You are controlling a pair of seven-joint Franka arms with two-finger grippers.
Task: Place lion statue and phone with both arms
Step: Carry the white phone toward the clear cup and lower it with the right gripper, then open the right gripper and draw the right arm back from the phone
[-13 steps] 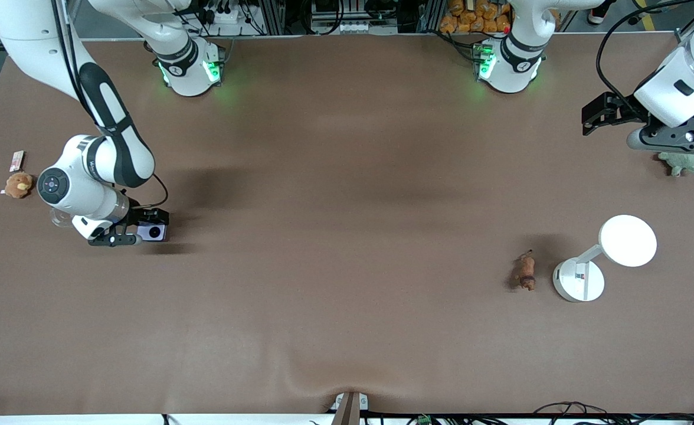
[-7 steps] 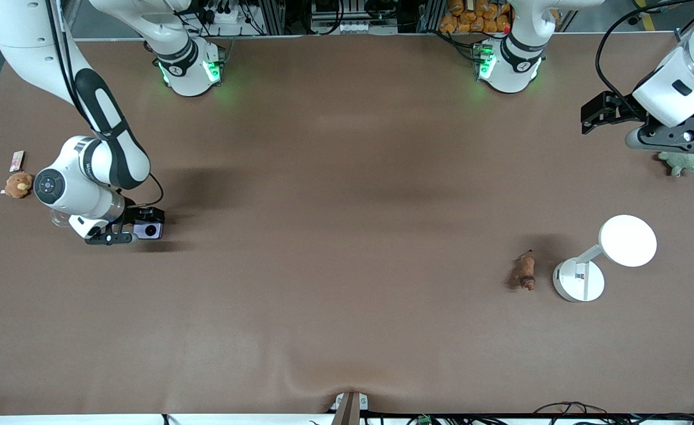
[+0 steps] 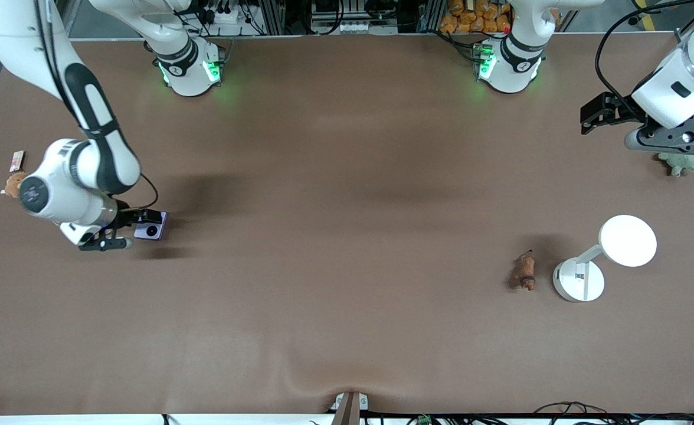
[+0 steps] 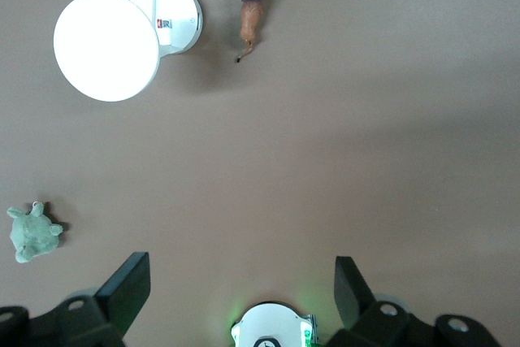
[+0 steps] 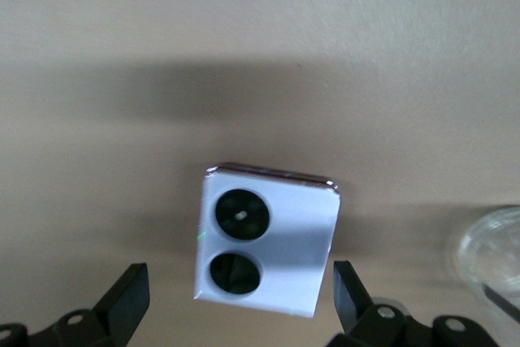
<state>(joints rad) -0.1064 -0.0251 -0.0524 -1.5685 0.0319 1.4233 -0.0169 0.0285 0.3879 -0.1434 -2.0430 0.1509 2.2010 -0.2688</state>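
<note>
Lavender phone (image 5: 266,238) looks flat, hard and slippery; grab its edges. Right gripper (image 5: 240,302) fingers wide around it. Left gripper (image 4: 242,292), wide, waits near turtle (image 4: 31,233).

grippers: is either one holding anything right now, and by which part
Nothing is held. The right gripper is open, its fingers clear of the pale lavender folded phone lying on the table. The left gripper is open over the green plush turtle.
</note>
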